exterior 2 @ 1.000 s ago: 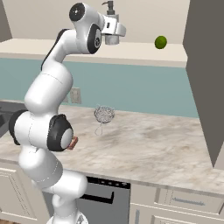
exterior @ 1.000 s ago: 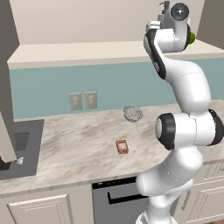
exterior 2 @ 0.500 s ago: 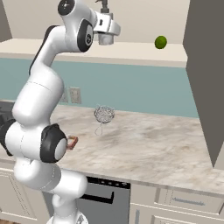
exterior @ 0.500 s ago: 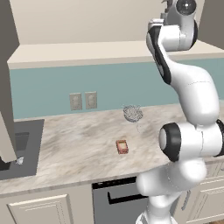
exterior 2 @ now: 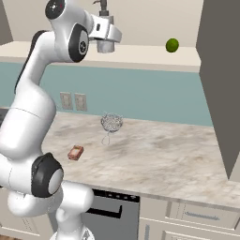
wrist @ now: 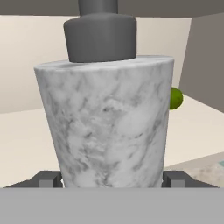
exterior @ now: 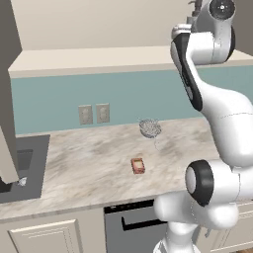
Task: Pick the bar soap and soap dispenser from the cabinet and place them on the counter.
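Step in hand: second item of the task, the soap dispenser (wrist: 107, 118), judged to be already grasped and on its way out of the cabinet.
Soap dispenser: upright in the gripper, clear of the shelf, grey marbled body with a dark pump collar on top; in the hand view it stands very close, between the two finger tips.
Gripper: the gripper (exterior 2: 106, 41) is raised to shelf height, jaws spread wide, one finger tip (wrist: 46, 179) on each side of the dispenser's base. The pads hold the body; it has been lifted and moves with the gripper.
Bar soap: the bar soap (exterior: 138, 165) lies flat on the worktop (exterior: 94, 163), out in the open part of the stone, well apart from the arm's hand. This half of the task is judged complete.
Other items: a wire-mesh ball (exterior 2: 111, 123) sits on the worktop near the back wall, beyond the bar soap; a lime (exterior 2: 172, 45) rests on the shelf, to the side of the dispenser and apart from it.
Next move calls for: keeping hold of the body, then withdrawing clear of the shelf edge before lowering to the worktop.
Risk: a smooth, tapering body may slip or tip if gripped too low.
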